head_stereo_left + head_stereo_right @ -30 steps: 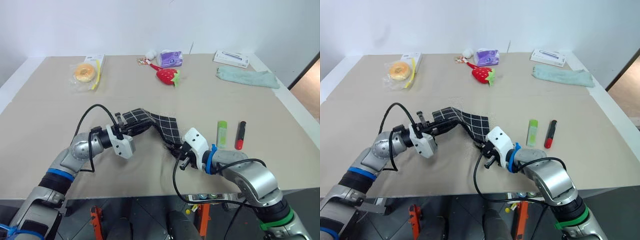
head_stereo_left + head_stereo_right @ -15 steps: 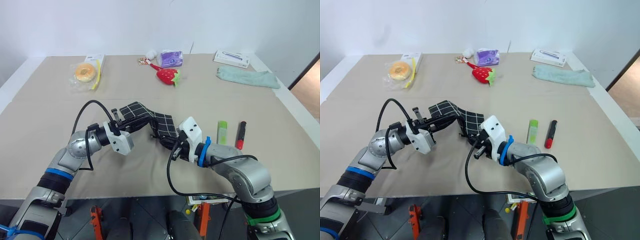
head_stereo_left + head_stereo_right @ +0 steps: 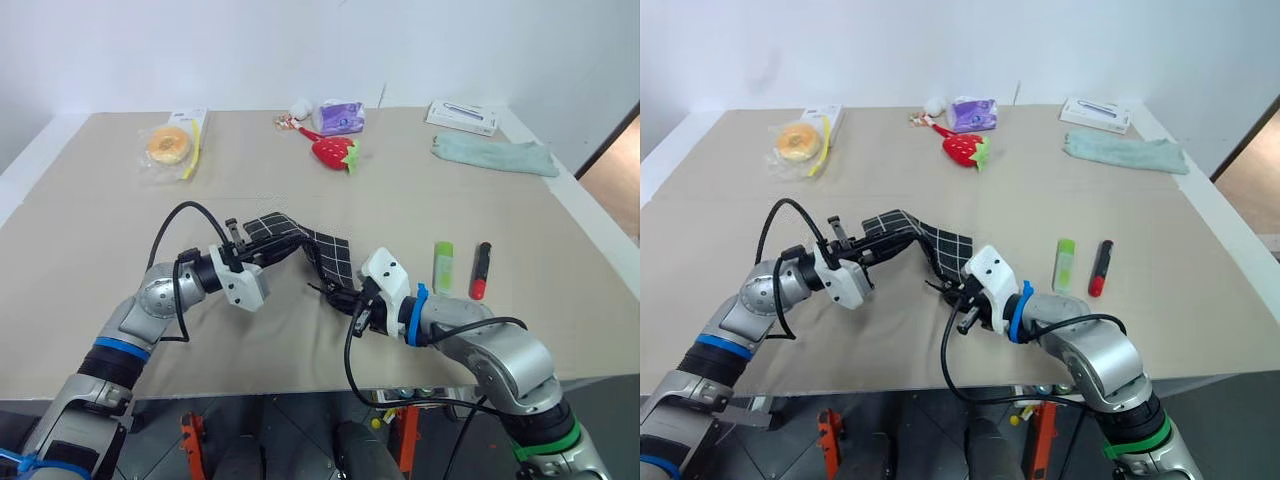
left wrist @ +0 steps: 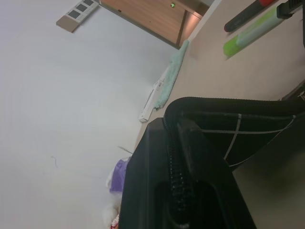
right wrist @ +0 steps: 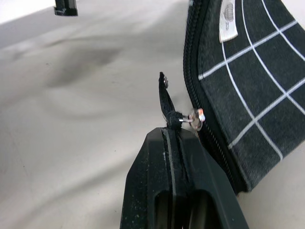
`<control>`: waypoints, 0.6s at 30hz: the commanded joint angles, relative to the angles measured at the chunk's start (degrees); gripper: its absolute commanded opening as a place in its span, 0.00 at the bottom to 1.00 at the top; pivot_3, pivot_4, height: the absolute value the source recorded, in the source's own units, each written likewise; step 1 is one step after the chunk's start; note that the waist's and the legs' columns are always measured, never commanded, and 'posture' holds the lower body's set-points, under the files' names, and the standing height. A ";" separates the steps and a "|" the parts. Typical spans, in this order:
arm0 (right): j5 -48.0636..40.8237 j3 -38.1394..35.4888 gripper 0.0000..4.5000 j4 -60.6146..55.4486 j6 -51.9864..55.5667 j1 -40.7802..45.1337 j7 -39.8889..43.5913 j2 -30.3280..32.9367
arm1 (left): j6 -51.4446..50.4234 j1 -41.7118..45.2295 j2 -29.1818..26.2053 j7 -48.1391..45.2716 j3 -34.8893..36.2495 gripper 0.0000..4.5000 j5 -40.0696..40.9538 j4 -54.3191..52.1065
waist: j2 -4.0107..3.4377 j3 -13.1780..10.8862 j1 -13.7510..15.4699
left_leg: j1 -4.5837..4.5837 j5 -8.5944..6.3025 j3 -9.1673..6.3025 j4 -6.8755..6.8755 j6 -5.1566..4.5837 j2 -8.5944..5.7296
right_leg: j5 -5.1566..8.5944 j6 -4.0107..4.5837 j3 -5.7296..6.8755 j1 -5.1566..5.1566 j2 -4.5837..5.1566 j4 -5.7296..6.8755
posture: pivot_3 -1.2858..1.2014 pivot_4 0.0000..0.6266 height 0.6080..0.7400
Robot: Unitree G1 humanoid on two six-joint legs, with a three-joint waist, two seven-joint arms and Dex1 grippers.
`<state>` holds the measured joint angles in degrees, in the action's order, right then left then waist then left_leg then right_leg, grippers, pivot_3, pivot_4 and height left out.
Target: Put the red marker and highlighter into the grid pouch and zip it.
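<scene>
At the grid pouch (image 3: 930, 243), my right gripper (image 5: 177, 135) pinches the zipper pull (image 5: 166, 102), left gripper (image 3: 250, 256) clamps fabric; a slipped pull leaves it shut.

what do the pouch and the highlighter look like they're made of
Pouch: looks like soft matte woven fabric, black with white grid lines; it sags and folds between the grippers, and the weave shows in the right wrist view. Highlighter: probably smooth plastic, a rigid pale green body with a brighter green cap.
</scene>
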<state>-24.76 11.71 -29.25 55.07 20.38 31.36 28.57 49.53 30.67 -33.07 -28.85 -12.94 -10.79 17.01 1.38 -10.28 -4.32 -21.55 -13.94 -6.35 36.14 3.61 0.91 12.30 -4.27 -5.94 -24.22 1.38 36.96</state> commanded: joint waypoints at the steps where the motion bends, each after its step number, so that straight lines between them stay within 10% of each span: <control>1: -1.44 -0.56 0.02 -2.62 -1.81 1.66 0.17 -2.16 | -0.16 0.36 -0.06 0.03 1.25 0.00 1.11 -1.38 | 0.00 0.00 0.00 | 0.00 0.00 0.00 0.00 0.00 0.00 | 0.00 0.00 0.00 0.00 0.00 0.00 | 0.52 0.24 1.00; 18: 1.27 -4.74 0.02 0.83 -5.45 2.20 -1.36 -1.96 | 0.69 0.15 -0.12 -1.35 1.30 0.00 1.22 -0.40 | 0.00 0.00 0.19 | -0.02 0.00 -0.03 0.03 0.00 -0.02 | -0.01 0.00 0.03 0.03 0.03 0.00 | 0.52 0.24 1.00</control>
<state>-24.40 9.50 -27.95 52.36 22.22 30.01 26.11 49.59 30.80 -32.74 -29.75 -11.77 -10.43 17.21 1.38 -10.28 -4.13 -21.59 -13.93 -6.37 36.19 3.61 0.87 12.30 -4.28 -5.91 -24.19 1.42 36.96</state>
